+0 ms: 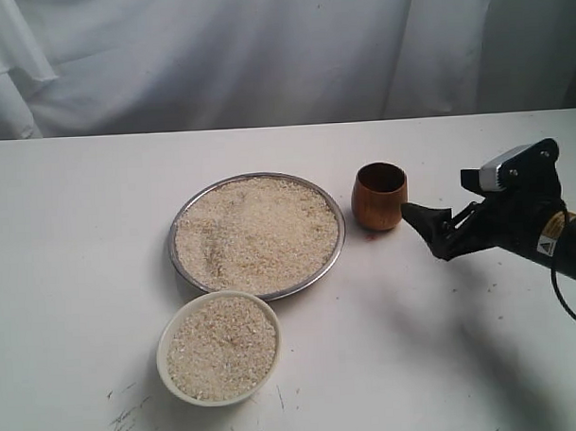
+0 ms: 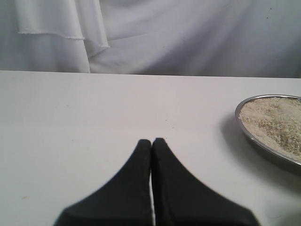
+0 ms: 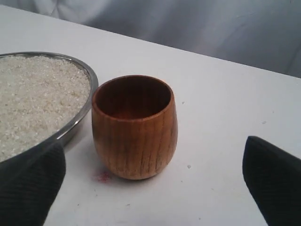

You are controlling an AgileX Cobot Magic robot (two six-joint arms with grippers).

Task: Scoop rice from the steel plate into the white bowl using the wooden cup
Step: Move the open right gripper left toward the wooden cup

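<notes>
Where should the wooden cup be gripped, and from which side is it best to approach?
Probably grip the wooden cup across its rounded belly, coming level from the side away from the steel plate. It stands upright, has no handle, and the plate crowds its other side.

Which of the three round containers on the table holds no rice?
The wooden cup: its inside is bare, while the steel plate and white bowl both hold rice.

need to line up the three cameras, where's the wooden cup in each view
exterior: wooden cup stands upright just right of the steel plate
left wrist: not in it; only the steel plate's edge shows
right wrist: wooden cup mid-picture, beside the steel plate's rim
shared landmark: the steel plate, in all three
</notes>
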